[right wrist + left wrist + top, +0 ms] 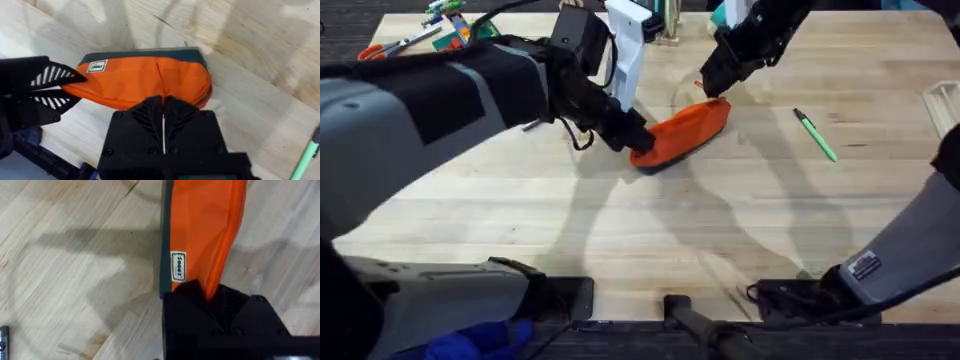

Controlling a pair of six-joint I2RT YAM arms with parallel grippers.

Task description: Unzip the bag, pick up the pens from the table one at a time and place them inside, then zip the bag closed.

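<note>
Overhead: one bag [685, 130] mid-desk [620, 230], one green pen [815, 135] at its 3 o'clock. Left wrist: left pincer [207, 291] clamped on the bag's end. Right wrist: right pincer [163, 107] pressed together — on the bag's top.

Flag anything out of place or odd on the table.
Nothing damaged or spilled. The bag lies askew, pinched at one end by the left gripper, its zipper pull held by the right gripper. The green pen lies loose beside it.
</note>
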